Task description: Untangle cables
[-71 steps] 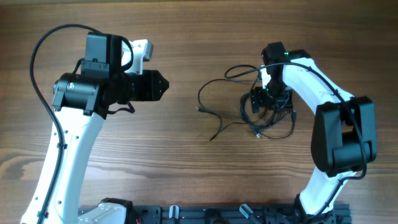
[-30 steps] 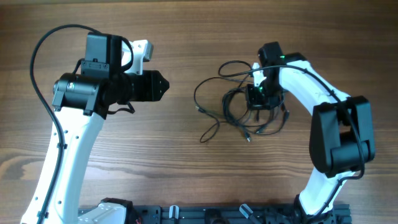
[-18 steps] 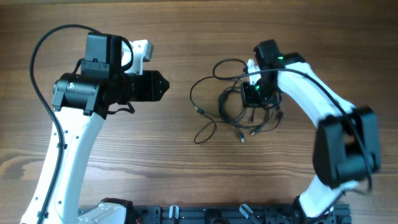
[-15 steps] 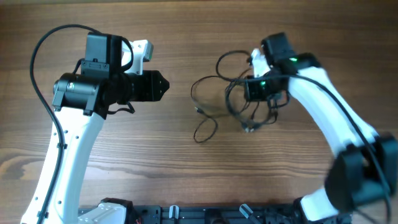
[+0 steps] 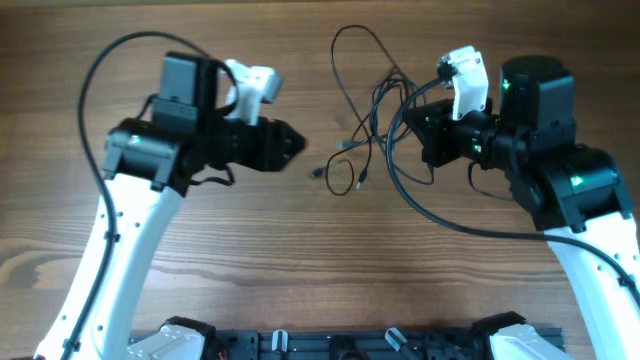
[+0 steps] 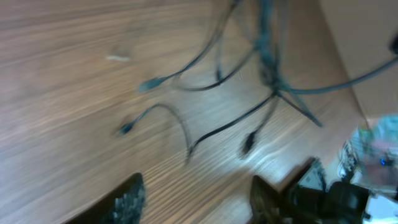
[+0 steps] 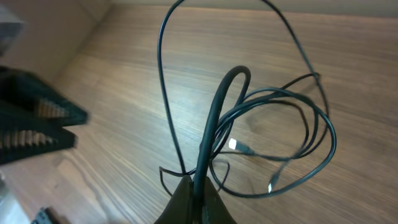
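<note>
The cables (image 5: 380,100) are thin dark cords in a tangled bunch at the table's middle back. My right gripper (image 5: 408,118) is shut on them and holds them up. Loops and small plugs trail down toward the wood. In the right wrist view the cables (image 7: 214,118) rise from my shut right gripper (image 7: 196,186) and fan into wide loops. My left gripper (image 5: 298,145) points right at the bunch, a short way left of it. In the blurred left wrist view, the left gripper (image 6: 199,202) is open with nothing between its fingers, and the cables (image 6: 267,56) hang ahead.
The wooden table (image 5: 300,250) carries both arms. A thicker black robot cable (image 5: 440,215) sweeps in an arc below the right gripper. A dark rail (image 5: 350,345) runs along the front edge. The left gripper's toothed fingers (image 7: 43,121) show at the right wrist view's left side.
My right gripper has lifted the cable bunch off the table and carried it back and to the left. The left arm has moved right toward it, and its jaws have opened wider.
</note>
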You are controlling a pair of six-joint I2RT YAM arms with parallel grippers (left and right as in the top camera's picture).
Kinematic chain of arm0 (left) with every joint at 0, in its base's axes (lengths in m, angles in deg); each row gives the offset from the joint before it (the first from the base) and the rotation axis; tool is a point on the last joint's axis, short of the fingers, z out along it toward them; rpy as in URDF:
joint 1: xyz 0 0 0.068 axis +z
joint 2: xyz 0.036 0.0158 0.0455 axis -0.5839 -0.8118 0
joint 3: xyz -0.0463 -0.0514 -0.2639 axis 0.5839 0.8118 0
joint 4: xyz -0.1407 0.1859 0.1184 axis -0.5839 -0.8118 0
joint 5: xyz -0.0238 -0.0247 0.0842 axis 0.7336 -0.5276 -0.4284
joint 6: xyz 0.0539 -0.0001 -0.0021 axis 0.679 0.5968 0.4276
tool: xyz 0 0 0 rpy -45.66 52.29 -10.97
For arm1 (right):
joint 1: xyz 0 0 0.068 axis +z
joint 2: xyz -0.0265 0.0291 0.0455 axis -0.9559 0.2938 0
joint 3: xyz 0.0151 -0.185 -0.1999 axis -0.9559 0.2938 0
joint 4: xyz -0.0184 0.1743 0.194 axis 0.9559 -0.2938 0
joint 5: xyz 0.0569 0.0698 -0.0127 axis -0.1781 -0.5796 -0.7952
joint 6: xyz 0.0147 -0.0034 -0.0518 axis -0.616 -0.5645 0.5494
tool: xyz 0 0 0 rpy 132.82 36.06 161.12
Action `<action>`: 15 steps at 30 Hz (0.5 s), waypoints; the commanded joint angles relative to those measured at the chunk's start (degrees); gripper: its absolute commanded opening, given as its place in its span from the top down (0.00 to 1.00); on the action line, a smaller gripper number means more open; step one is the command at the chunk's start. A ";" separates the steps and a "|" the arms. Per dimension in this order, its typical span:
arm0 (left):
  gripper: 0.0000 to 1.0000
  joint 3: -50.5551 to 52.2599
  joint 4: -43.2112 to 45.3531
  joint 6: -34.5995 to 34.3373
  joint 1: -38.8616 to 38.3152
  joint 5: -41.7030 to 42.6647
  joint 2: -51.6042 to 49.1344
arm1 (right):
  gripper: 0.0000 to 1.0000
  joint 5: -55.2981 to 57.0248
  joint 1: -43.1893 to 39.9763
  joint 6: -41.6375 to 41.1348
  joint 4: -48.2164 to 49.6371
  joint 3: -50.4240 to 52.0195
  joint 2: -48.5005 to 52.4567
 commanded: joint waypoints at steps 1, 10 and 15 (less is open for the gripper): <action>0.36 -0.70 3.28 7.37 -6.32 2.25 -0.22 | 0.96 -3.48 0.09 1.42 -0.57 -0.96 -1.01; 0.23 -0.70 13.07 8.26 -12.85 1.75 -0.28 | 0.96 -12.85 0.09 3.87 -2.01 -0.96 -0.98; 0.33 -0.70 14.14 8.26 -12.96 -2.49 -0.31 | 0.96 -18.69 0.09 4.83 -2.27 -0.96 -1.03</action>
